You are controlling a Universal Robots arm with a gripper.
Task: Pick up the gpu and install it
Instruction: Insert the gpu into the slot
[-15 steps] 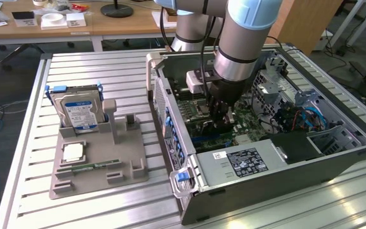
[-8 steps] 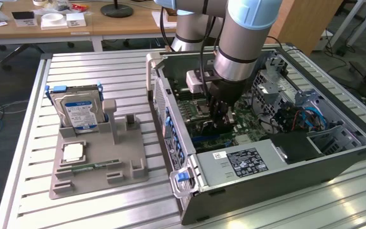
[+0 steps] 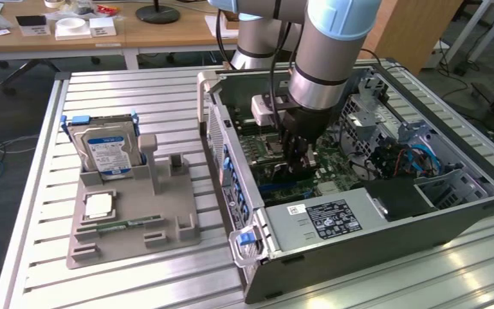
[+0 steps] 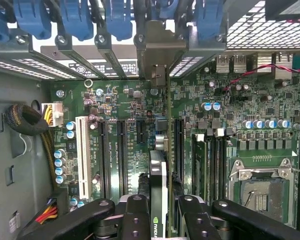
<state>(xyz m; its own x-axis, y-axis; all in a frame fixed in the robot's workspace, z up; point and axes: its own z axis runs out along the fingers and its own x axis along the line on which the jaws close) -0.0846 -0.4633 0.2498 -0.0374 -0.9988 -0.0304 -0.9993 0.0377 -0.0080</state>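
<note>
Case (image 3: pixel 341 257) open, motherboard (image 4: pixel 125 140) exposed, gpu (image 4: pixel 158 175) standing edge-on over the board and clamped in the gripper (image 4: pixel 162 212), so I want the card square to its slot and its bracket (image 4: pixel 157 50) lined up with the rear opening.

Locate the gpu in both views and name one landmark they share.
Exterior view: the gpu is held in the tool inside the open computer case, just over the motherboard.
Wrist view: the gpu stands edge-on between the tool's fingers, its bracket toward the blue slot latches.
Shared landmark: the green motherboard.
</note>
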